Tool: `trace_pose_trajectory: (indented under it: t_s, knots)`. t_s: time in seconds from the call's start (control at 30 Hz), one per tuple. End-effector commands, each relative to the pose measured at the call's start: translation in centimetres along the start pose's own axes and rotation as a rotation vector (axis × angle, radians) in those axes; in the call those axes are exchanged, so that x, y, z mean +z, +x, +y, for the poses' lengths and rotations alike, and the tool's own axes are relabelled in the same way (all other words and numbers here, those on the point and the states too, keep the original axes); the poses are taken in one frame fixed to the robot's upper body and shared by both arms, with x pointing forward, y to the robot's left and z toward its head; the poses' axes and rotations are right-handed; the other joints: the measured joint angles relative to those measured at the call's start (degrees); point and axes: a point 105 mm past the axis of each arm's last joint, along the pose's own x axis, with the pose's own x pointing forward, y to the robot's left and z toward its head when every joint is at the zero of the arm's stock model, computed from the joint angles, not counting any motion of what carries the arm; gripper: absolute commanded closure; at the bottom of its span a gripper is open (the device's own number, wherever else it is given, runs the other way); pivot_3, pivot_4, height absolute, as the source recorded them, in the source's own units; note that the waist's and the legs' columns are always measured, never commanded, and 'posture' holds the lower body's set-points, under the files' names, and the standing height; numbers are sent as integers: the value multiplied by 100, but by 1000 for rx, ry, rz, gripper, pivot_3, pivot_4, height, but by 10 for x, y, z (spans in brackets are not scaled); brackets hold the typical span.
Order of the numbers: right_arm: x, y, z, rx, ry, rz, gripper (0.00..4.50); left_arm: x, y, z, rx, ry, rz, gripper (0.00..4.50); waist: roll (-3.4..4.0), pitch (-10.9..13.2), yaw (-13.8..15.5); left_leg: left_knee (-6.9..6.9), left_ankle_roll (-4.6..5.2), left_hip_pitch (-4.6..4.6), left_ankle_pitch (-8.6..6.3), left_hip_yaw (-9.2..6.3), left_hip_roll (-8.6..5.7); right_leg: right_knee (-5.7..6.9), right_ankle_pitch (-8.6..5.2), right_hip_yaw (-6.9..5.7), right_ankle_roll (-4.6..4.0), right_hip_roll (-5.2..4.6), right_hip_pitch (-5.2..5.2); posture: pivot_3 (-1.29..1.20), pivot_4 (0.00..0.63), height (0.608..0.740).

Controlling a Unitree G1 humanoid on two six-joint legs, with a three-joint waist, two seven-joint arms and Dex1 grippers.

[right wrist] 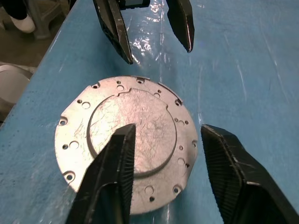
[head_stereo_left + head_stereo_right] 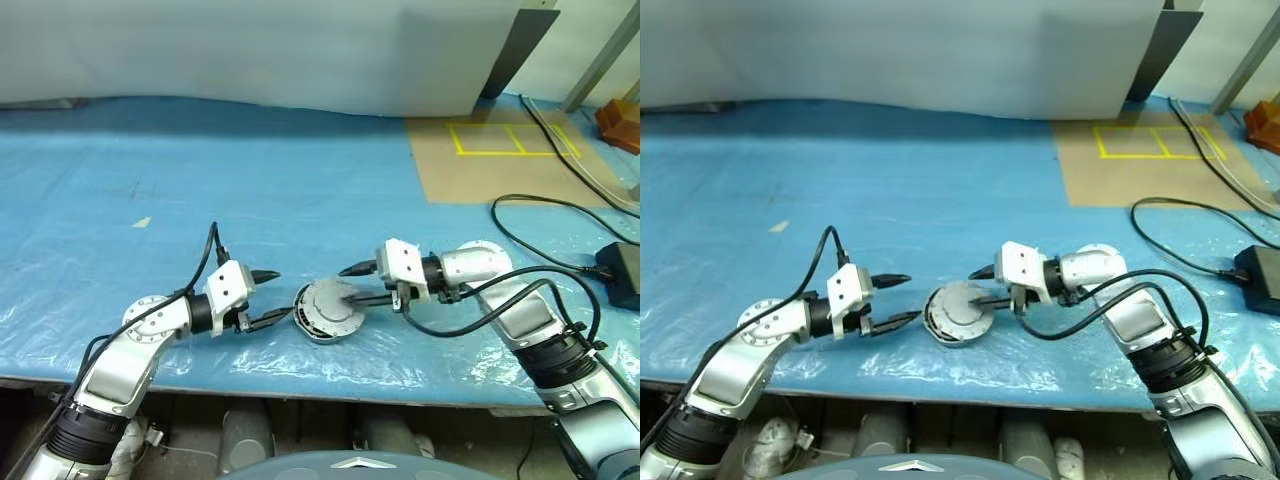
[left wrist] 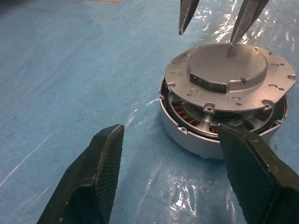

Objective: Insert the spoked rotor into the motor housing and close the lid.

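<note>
Left wrist view: lid (image 3: 229, 77) sits tilted on the housing (image 3: 187, 128), not seated.
Left gripper (image 2: 272, 296): jaws released, housing just ahead of them.
Right gripper (image 2: 352, 284): jaws released, one finger over the lid.
Tip: steady the housing, press the lid level.

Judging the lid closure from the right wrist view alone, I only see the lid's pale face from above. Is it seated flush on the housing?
Observer: No. From the side, the lid sits raised on the motor housing, and copper windings show through the gap.
Operator: Is the right gripper touching it?
Observer: The right gripper is open, and one fingertip hovers above the lid's raised centre.
Operator: And the left?
Observer: The left gripper is open beside the housing, holding nothing.
</note>
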Motion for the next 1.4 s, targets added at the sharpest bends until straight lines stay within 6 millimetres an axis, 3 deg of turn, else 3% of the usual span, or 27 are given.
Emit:
trace_pose_trajectory:
  t_s: [0.03,0.17,0.37,0.63,0.83,1.07,1.23,1.4]
  knots:
    - [13,4,0,11,-45,-59,1251,9,-4,0,11,34,-23,1152,0,0,2,0,0,0,0,0,-1,0,0,0,0,0,0,0,150,740]
    - [8,5,7,57,25,-44,14,6,-7,-2,27,34,-3,1152,0,0,8,-1,0,-3,0,-1,0,-1,5,-1,9,0,0,0,150,740]
    - [-7,3,20,134,80,18,14,4,-8,-3,32,29,6,1152,0,0,9,-1,0,-2,0,-1,1,-1,5,0,9,0,0,0,150,740]
    - [-33,10,22,81,160,64,14,7,-9,0,45,32,-4,1152,-1,-1,-5,0,1,6,0,-1,0,2,4,0,6,1,5,0,150,740]
    - [-27,9,12,54,209,24,1504,7,-9,1,43,34,-4,1152,-1,-1,-3,1,1,24,0,0,0,1,-8,1,-13,1,23,0,150,740]
    - [-12,8,-9,-19,333,-49,1503,7,-6,1,43,37,-3,1152,0,0,-2,2,2,25,0,0,0,2,-8,2,-14,2,21,0,150,740]
    - [5,4,-4,46,402,-112,1503,6,-6,2,41,39,2,1152,0,0,12,1,2,20,1,0,-1,-2,-8,2,-14,1,20,0,150,740]
    - [5,8,-3,43,377,-93,1503,8,-5,2,42,36,-5,1152,0,0,9,-5,1,9,1,0,1,-3,5,0,8,2,9,0,150,740]
